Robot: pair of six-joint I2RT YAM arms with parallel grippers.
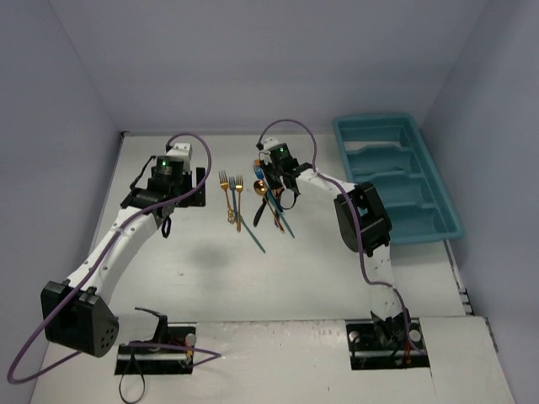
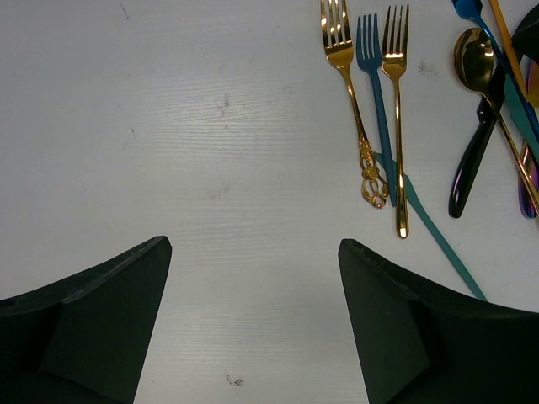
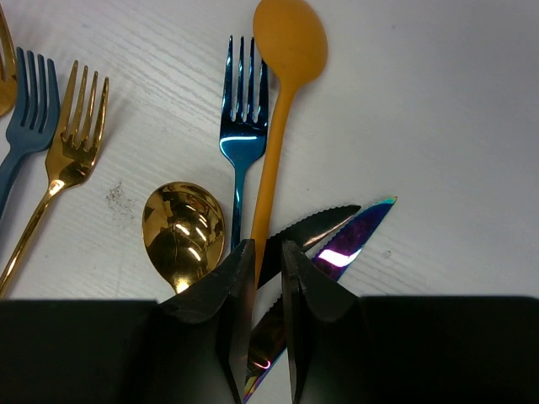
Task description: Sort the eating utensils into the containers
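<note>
The eating utensils lie loose on the white table: two gold forks (image 2: 394, 93) with a teal-blue fork (image 2: 375, 93) between them, a gold spoon (image 3: 181, 231), a blue fork (image 3: 242, 118), an orange spoon (image 3: 286, 59), a black serrated knife (image 3: 324, 223) and a purple-iridescent knife (image 3: 358, 236). My right gripper (image 3: 269, 246) is down on this cluster. Its jaws are almost together where the orange spoon's handle and the black knife's blade cross. My left gripper (image 2: 254, 244) hovers open over bare table, left of the forks. The containers are sections of a teal-blue tray (image 1: 370, 119) at the far right.
The forks lie parallel with their tines pointing away from the arms. A long teal handle (image 2: 438, 240) runs diagonally under them. Purple cables loop over both arms. Grey walls close in the table at the back and sides.
</note>
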